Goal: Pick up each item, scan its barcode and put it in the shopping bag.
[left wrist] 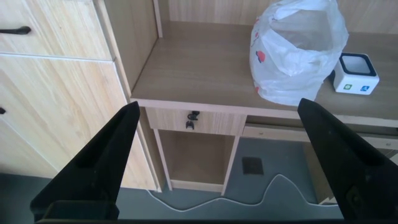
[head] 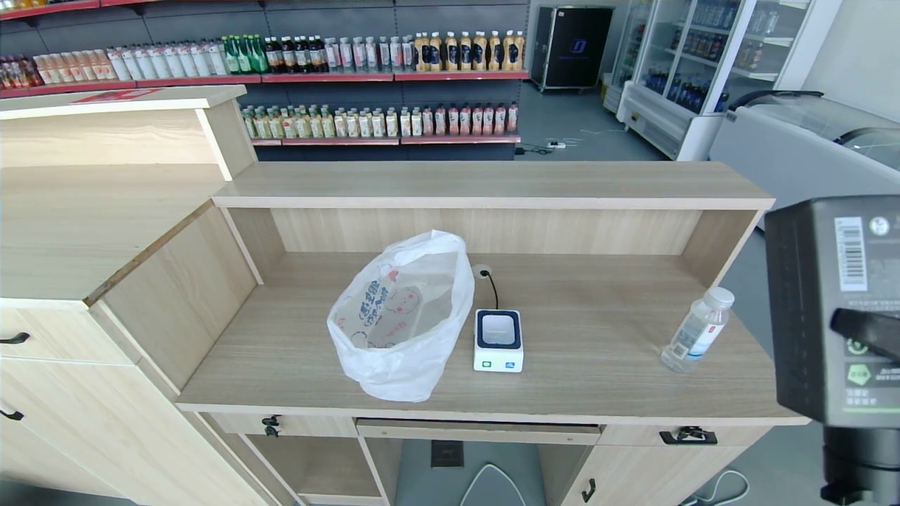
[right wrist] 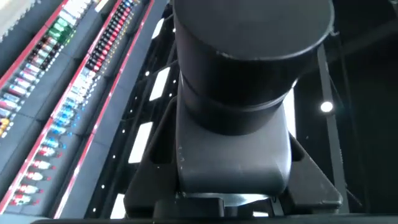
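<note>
1. Low in front of the bench's left corner, the left end effector hangs with its two black fingers spread wide and nothing between them.
2. On the light wood bench, left of centre in the head view, sits the white plastic shopping bag. It slumps on its base, and its mouth gapes upward and a little toward the camera.
3. Just beside the bag on its right sits a small white scanner. Its dark window faces up, and a black cable runs from its back to a hole in the bench.
4. Well apart, near the bench's right end, a clear water bottle stands on its base with its white cap on top. In the frame its long axis leans toward the upper right.
5. At the far right edge of the head view, close to the camera, a black carton is held upright, long axis vertical. Its barcode strip is at the upper left of the face turned toward us. The right end effector is closed on it, with one dark finger lying across that face.
</note>
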You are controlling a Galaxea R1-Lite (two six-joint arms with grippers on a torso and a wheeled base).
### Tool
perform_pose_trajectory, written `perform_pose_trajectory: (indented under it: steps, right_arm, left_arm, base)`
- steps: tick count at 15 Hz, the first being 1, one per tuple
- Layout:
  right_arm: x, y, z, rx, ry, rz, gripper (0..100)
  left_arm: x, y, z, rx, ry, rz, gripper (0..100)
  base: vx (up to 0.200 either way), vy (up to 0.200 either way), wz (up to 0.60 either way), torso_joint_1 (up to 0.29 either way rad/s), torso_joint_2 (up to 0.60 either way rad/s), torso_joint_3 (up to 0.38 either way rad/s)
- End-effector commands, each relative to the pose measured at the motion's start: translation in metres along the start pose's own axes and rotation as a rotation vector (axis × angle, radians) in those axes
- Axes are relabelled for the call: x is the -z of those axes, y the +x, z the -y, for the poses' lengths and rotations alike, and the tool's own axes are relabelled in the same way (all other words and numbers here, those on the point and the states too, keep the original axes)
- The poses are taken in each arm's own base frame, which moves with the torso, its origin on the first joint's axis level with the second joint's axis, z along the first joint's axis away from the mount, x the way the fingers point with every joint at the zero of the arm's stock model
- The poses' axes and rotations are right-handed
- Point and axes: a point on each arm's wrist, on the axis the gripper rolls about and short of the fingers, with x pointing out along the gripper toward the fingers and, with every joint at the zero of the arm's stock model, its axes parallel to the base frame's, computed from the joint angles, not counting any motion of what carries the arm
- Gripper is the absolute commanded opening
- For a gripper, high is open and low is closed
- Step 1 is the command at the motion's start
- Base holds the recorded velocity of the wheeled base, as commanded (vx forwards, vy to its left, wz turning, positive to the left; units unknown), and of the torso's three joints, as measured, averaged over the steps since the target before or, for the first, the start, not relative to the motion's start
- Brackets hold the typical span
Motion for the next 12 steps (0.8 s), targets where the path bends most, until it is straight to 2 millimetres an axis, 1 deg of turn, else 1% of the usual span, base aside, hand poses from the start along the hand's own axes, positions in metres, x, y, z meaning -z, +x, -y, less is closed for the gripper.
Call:
perform_pose_trajectory:
  steps: [1,4,7,9,11,12]
  right_arm:
    - [-0.007,0.018,0.001,0.089,0.032,0.077,0]
    - [-0.015,0.028,0.005,0.163,0.021,0.130,0]
    - [-0.022,0.024,0.012,0.185,0.014,0.162,0]
    - [-0.028,0.018,0.016,0.182,0.020,0.182,0]
    - [-0.025,0.019,0.017,0.188,0.017,0.175,0]
    - [-0.020,0.021,0.018,0.194,0.009,0.167,0]
  left_arm:
    - [0.000,0.000,0.000,-0.001,-0.001,0.001,100]
    - [0.000,0.000,0.000,-0.001,-0.001,0.001,100]
    - [0.000,0.000,0.000,0.001,-0.001,0.000,100]
    - [0.000,0.000,0.000,-0.001,-0.001,0.001,100]
    - [0.000,0.000,0.000,-0.002,-0.001,0.001,100]
    - [0.000,0.000,0.000,-0.001,-0.001,0.001,100]
  base:
    - [0.000,0.000,0.00,0.000,0.00,0.000]
    - [0.000,0.000,0.00,0.000,0.00,0.000]
    - [0.000,0.000,0.00,0.000,0.00,0.000]
    - [0.000,0.000,0.00,0.000,0.00,0.000]
    - [0.000,0.000,0.00,0.000,0.00,0.000]
    - [0.000,0.000,0.00,0.000,0.00,0.000]
